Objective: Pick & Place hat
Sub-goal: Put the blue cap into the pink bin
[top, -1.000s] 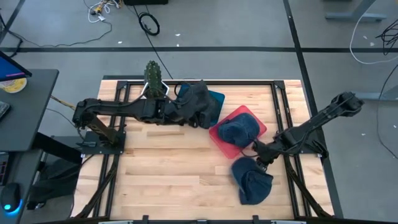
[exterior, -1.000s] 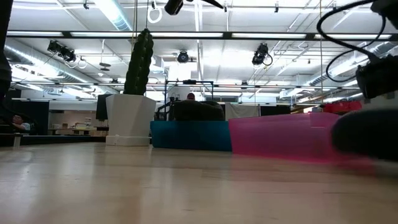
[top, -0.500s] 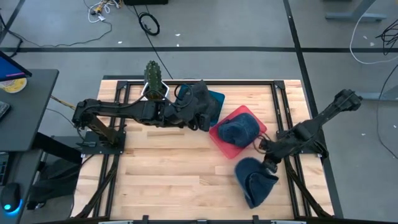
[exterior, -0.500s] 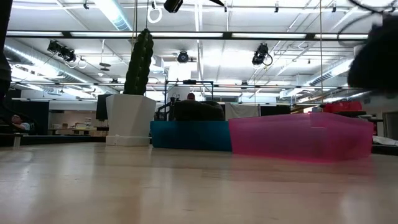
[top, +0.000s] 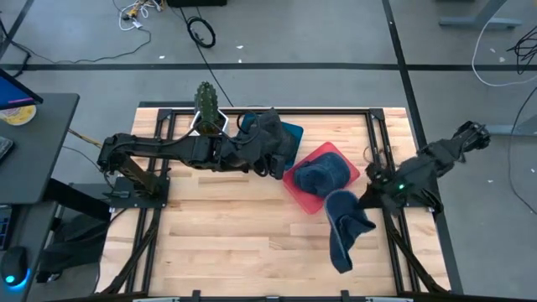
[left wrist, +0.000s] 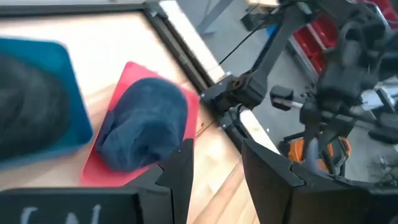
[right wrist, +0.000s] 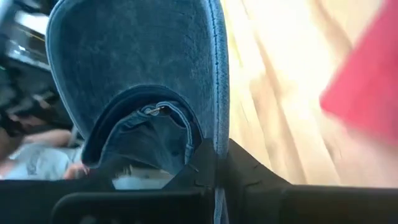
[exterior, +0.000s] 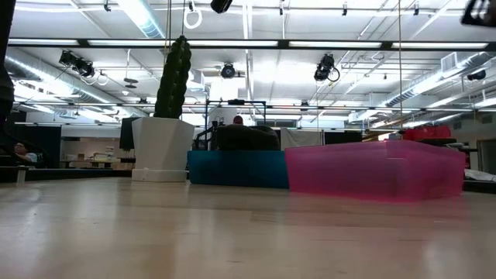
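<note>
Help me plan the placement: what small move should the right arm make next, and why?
Probably carry the blue hat toward the pink bin: the right gripper is shut on it, it hangs beside the bin, which already holds another blue hat.

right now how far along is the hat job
Done: one blue denim hat already sits in the pink bin, and a dark hat lies on the blue bin under the left gripper.

In hand: the right gripper is shut on a second denim hat, hanging above the table beside the pink bin.

Left: placing it in a bin.
</note>
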